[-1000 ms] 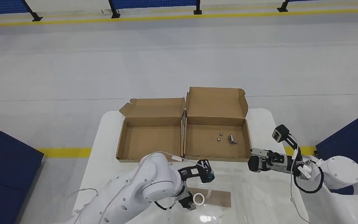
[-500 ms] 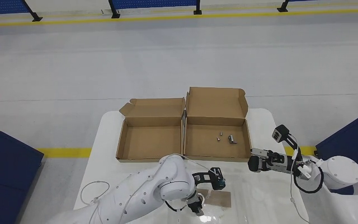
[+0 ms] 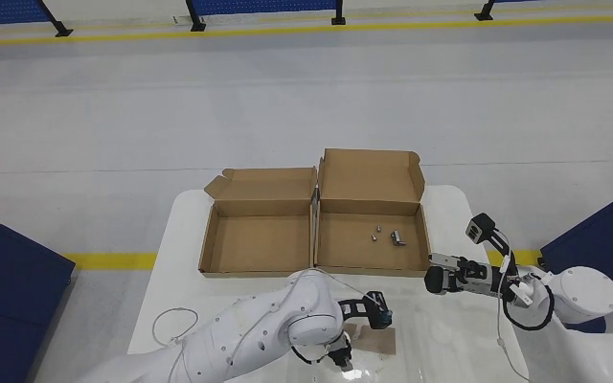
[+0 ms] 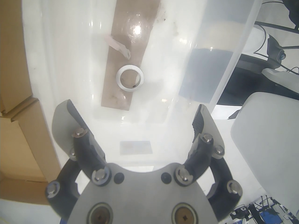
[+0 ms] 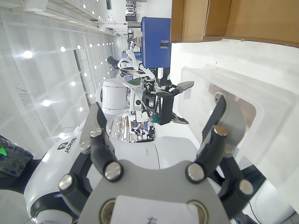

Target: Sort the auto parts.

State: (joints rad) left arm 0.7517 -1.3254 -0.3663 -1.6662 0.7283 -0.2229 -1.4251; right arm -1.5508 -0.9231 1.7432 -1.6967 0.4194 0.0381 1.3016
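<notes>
Since a second ago the left hand has slid right, over the brown card at the front of the surface, fingers spread wide and empty. The white ring lies on that card, just ahead of it, near a small pale clip. The right hand is wide and empty too, beside the box holding small metal parts.

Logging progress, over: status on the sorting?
Left gripper open, over clear tray. Right gripper open, beside right box. White ring in tray, ungrasped; small clip beside it, jaws unblocked.
</notes>
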